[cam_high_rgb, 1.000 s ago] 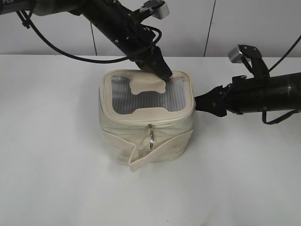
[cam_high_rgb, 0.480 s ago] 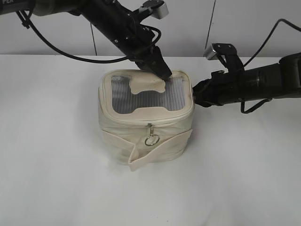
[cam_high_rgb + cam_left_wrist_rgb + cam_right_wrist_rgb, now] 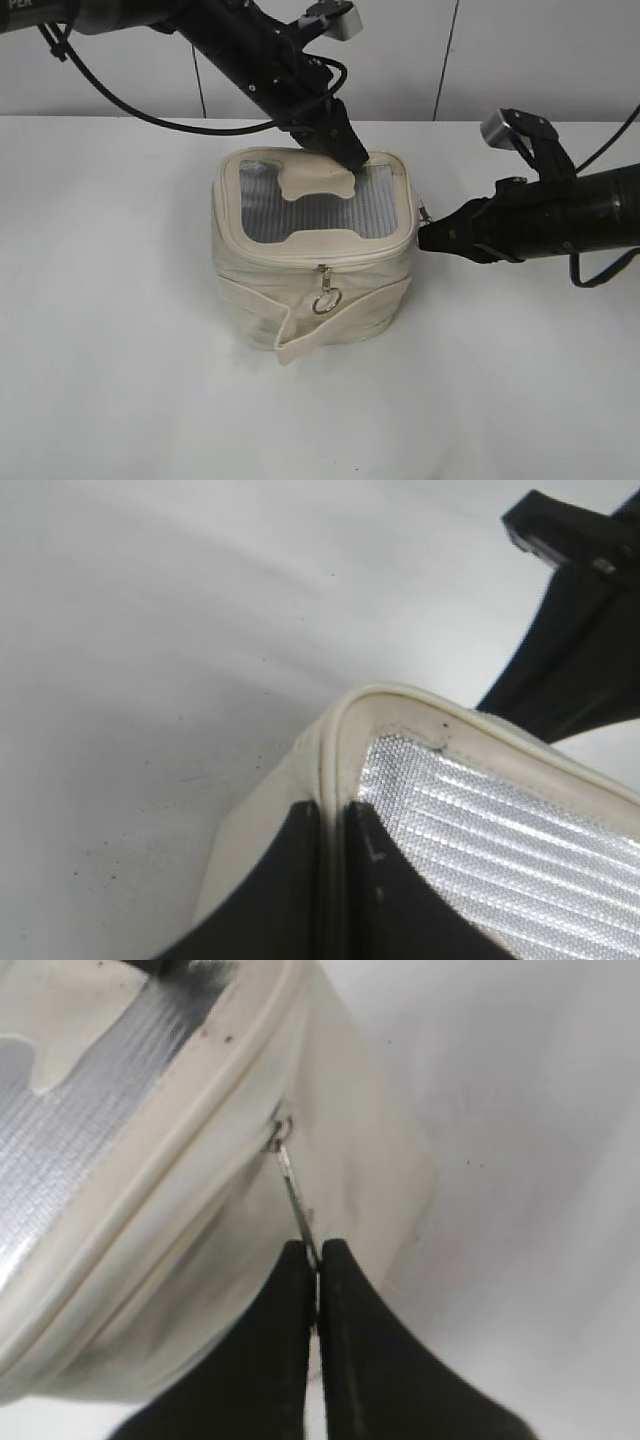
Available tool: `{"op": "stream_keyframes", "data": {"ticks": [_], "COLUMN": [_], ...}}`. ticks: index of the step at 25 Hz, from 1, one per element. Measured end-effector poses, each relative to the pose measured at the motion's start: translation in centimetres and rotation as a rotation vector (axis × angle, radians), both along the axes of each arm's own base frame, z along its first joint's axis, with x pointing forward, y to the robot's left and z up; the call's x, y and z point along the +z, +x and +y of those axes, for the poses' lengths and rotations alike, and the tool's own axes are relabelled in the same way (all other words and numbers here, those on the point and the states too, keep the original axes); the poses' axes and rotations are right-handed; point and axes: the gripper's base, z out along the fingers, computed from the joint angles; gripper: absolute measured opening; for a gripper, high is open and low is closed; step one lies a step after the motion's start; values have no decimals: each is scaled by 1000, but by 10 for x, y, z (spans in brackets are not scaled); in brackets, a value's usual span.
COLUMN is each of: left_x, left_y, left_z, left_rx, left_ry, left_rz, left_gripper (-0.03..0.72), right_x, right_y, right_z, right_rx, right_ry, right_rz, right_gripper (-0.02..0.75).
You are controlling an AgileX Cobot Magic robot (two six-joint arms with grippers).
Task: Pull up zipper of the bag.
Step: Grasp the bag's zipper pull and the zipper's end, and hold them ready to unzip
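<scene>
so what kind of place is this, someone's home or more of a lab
More likely a lab or test bench than a home. A bare white table stands against a plain pale panelled wall, and only one bag sits on it, worked by two black robot arms with loose cables. Nothing domestic shows.
</scene>
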Motion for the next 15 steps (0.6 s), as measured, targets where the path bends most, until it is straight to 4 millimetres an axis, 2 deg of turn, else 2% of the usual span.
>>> {"op": "stream_keyframes", "data": {"ticks": [6, 8, 11, 15], "left_x": [-1, -1, -1, 0], "left_y": [1, 2, 3, 2], "left_z": [0, 0, -1, -1], "left_rx": [68, 109, 156, 191], "left_ry": [18, 17, 17, 20], "left_rz": [36, 58, 80, 102], "left_gripper": [47, 47, 47, 47], "right_x": [14, 18, 19, 23], "right_y": [-32, -43, -57, -73], "right_z": [-6, -3, 15, 60], "right_rx": [-27, 3, 75, 150], "right_ry": [11, 28, 46, 69], "right_rz": [21, 43, 88, 97], "right_gripper": [13, 13, 13, 12]}}
